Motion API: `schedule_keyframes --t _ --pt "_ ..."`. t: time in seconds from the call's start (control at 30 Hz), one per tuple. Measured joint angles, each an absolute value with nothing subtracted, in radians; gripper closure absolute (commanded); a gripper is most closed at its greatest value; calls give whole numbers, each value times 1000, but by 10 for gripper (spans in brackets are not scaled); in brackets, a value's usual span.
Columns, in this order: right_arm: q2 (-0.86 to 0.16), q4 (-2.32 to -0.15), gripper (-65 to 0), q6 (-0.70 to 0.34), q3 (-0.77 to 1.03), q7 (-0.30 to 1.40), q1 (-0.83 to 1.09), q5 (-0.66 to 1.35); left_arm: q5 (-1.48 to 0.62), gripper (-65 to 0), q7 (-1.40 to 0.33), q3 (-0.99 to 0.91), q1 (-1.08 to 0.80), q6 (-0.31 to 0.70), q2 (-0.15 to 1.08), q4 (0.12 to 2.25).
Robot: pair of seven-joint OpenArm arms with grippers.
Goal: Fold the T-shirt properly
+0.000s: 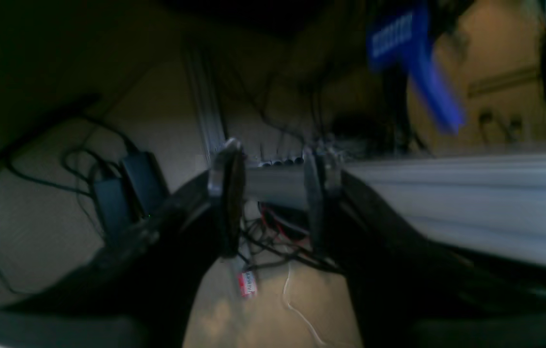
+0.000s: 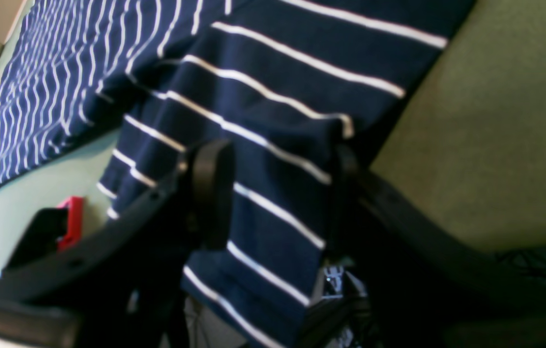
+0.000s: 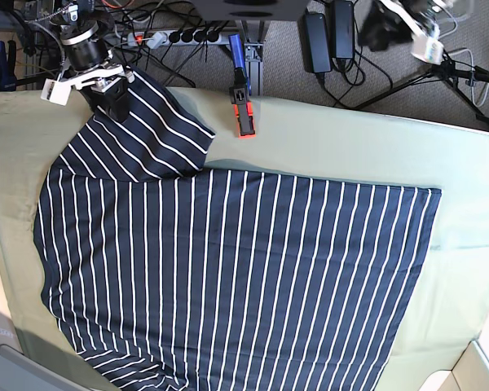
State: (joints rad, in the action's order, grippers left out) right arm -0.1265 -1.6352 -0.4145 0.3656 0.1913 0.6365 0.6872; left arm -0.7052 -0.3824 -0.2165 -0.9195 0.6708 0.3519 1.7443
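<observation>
Black left end effector (image 1: pixel 275 198) gapes; right end effector (image 2: pixel 282 193) stands open at the striped T-shirt (image 3: pixel 244 277).

PLACE: robotics lab or workshop | SIGNS: metal profile beam (image 1: pixel 447 188) and many loose black cables (image 1: pixel 292 253) | POWER: two dark adapter boxes (image 1: pixel 144 181) lie near the beam's side | TABLE: green top (image 3: pixel 310 147), robot arm (image 3: pixel 85 49) above its edge

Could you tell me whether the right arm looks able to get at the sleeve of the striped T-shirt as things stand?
Yes, most likely: the right gripper hangs open right over the sleeve of the T-shirt, and nothing seems to lie between them.
</observation>
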Motion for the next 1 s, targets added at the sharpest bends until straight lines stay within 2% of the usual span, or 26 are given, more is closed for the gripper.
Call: schedule_keyframes --t 0.17,0.3,0.47,0.53,0.63,0.8,1.0 --pt "-125 -1634 -286 -414 364 197 600 648 -786 -243 -391 -355 -899 670 393 1824" --pt "-124 -1632 -277 -414 364 203 583 617 -790 -243 -394 -384 -815 674 447 1824" --pt "-124 -1631 -186 -414 364 203 584 615 -786 -244 -430 -383 -712 621 508 1823" --pt "-124 -1631 -157 -414 364 203 584 612 -792 -276 -427 -383 -670 617 531 1811" --pt "-124 -1631 -132 -414 364 204 584 587 -795 -315 -424 -384 -600 609 546 1738" --pt "-124 -1631 -123 -414 364 203 584 582 -830 -317 -431 -382 -453 602 546 1522" --pt "-124 -1631 -40 -414 364 204 584 575 -902 -317 -482 -382 -305 598 545 1288"
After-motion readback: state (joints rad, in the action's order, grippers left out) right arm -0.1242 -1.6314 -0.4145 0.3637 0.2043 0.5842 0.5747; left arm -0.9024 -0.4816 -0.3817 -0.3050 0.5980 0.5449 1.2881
